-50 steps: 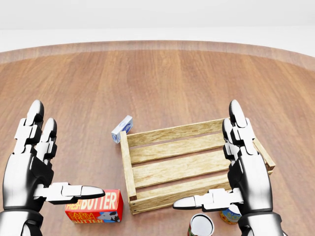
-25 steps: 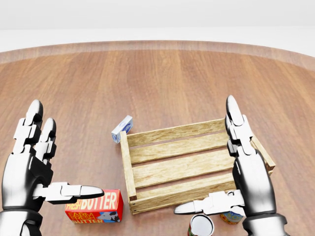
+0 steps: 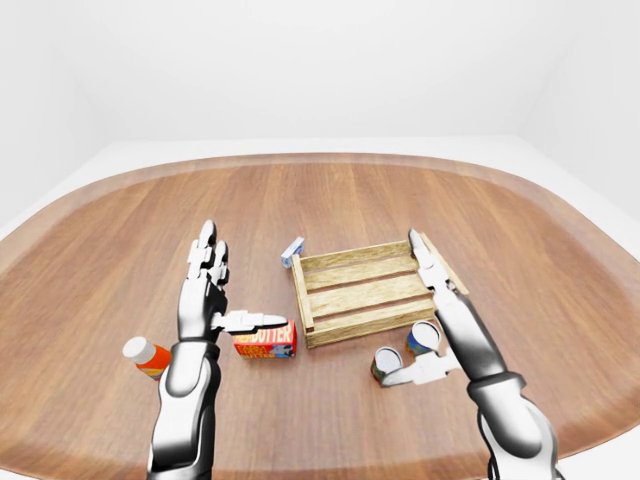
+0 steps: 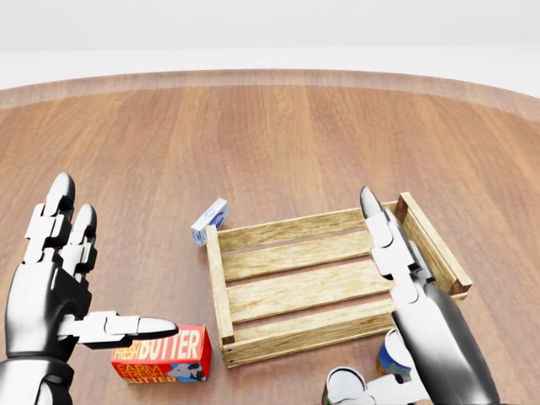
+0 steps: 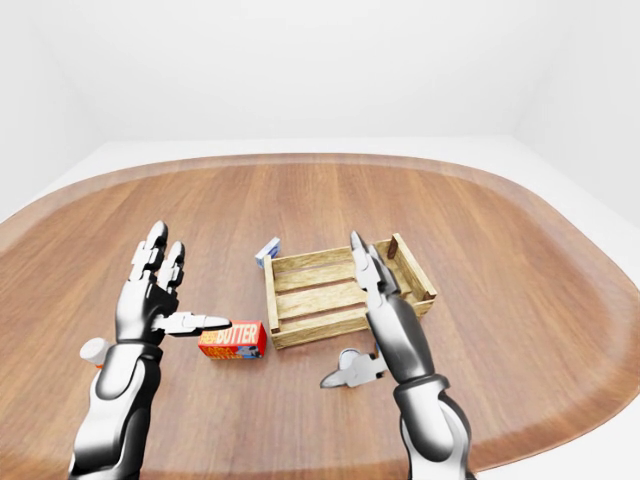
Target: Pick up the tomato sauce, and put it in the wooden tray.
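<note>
The wooden tray [image 4: 221, 287] lies slatted and empty mid-table. Two cans stand just below its lower right corner in the left-eye view: one with a silver top and a red-green label [image 3: 386, 363], one blue and orange [image 3: 423, 338]. I cannot read which is the tomato sauce. My right hand [image 3: 400, 310] is open, its fingers stretched over the tray's right part and its thumb [image 3: 405, 375] beside the silver-topped can. It partly hides both cans in the head view. My left hand [image 4: 110, 261] is open and empty, left of the tray above the butter box.
A red butter box [image 4: 164, 354] lies left of the tray's lower corner. A small blue-white carton [image 4: 208, 221] lies at the tray's upper left corner. An orange bottle with a white cap [image 3: 147, 355] lies far left. The round wooden table's rim [image 3: 320, 160] curves behind.
My right hand has tilted and sunk down and to the left, uncovering the tray's right end. Its thumb has dropped beside the silver-topped can. The left hand has not moved.
</note>
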`<state>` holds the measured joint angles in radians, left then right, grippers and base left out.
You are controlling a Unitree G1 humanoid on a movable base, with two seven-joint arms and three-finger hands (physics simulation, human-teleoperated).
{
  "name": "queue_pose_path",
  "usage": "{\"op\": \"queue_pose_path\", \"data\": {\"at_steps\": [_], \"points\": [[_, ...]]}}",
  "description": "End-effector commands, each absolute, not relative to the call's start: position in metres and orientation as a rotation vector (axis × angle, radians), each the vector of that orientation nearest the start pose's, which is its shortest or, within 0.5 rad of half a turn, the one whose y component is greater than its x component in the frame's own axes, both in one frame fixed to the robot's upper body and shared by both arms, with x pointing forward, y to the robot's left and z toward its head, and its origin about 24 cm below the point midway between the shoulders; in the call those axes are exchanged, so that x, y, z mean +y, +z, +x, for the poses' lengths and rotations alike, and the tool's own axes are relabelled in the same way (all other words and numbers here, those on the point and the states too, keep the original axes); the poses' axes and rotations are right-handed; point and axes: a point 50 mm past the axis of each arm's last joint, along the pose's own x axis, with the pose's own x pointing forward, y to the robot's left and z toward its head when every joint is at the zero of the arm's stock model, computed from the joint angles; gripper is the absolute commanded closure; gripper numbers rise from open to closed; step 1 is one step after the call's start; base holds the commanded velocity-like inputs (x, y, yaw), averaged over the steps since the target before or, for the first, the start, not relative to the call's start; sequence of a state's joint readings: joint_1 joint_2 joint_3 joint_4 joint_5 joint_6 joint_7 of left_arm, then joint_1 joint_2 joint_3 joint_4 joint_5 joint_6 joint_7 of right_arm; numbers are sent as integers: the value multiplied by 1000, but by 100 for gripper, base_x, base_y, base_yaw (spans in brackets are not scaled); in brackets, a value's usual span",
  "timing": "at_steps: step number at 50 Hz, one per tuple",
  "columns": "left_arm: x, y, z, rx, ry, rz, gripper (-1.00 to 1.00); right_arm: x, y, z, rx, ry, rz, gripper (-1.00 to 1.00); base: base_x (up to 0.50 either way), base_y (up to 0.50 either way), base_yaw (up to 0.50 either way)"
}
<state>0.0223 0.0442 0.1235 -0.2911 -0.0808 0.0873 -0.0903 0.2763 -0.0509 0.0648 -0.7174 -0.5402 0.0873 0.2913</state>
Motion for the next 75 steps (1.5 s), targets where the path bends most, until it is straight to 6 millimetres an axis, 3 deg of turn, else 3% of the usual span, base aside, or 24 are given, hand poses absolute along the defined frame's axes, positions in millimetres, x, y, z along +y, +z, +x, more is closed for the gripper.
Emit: {"op": "queue_pose_path", "data": {"at_steps": [1,13,29,50,66,75], "points": [[181,97,244,-188,22,-12,-100,-142,130,167,-203,196,-734,-100,0,0,0],[182,95,245,-177,23,-11,-100,-135,133,151,-183,252,-793,-100,0,0,0],[182,94,245,-173,23,-10,-100,-127,112,146,-103,305,-855,-100,0,0,0],[180,93,246,-168,17,-9,-100,-132,60,157,53,274,-1004,-100,0,0,0],[180,94,245,-174,17,-6,-100,-130,58,152,58,278,-1074,-100,0,0,0],[179,93,244,-169,16,-5,-100,-125,47,155,64,308,-1099,-100,0,0,0]]}}
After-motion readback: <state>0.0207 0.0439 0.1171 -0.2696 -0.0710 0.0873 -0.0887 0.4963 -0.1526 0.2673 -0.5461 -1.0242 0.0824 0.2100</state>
